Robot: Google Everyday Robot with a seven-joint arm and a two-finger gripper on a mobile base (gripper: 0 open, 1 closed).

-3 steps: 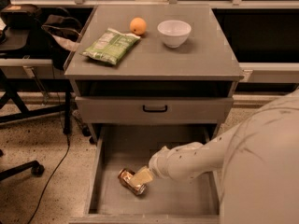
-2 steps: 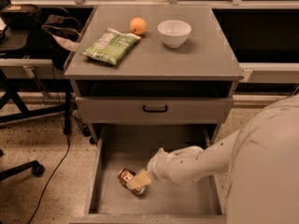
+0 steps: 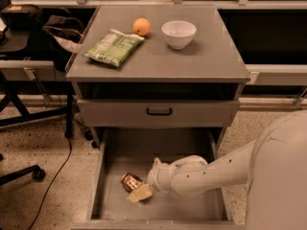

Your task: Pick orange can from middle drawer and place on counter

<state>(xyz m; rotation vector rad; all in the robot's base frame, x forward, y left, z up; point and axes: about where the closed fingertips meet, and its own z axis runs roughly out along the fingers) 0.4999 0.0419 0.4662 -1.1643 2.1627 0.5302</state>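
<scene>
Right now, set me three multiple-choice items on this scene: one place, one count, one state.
1. Where is the can? A on the floor; B in the middle drawer; C on a chair.
2. How many things lie on the counter? A one; B three; C five.
3. How is the middle drawer? A pulled open; B shut; C taken out.
Key: 1 B, the can lies on the drawer's floor, with the gripper right at it. 2 B, there are a bag, an orange and a bowl. 3 A, its floor shows below the cabinet front.
</scene>
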